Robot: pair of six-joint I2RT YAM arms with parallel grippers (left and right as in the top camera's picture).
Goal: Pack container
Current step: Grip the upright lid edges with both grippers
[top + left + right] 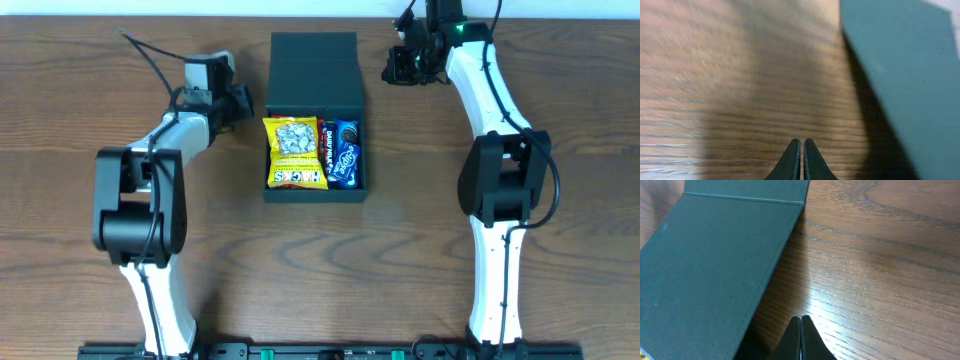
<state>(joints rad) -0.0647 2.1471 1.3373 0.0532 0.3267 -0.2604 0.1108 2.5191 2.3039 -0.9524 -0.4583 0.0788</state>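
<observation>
The dark green container [362, 150] lies open in the middle of the table, its flap lid [314, 70] folded back toward the far edge. Inside are a yellow snack packet [296, 152] and a blue biscuit packet [343, 154]. My left gripper [243, 103] is shut and empty just left of the lid; its wrist view shows shut fingertips [801, 141] over wood, with the green lid [905, 65] at the right. My right gripper [390, 68] is shut and empty just right of the lid; its fingertips [801, 318] sit beside the lid [715, 265].
The brown wooden table [560, 80] extends to both sides of the container. Both arm bases stand at the near edge. A pale wall strip runs along the far edge.
</observation>
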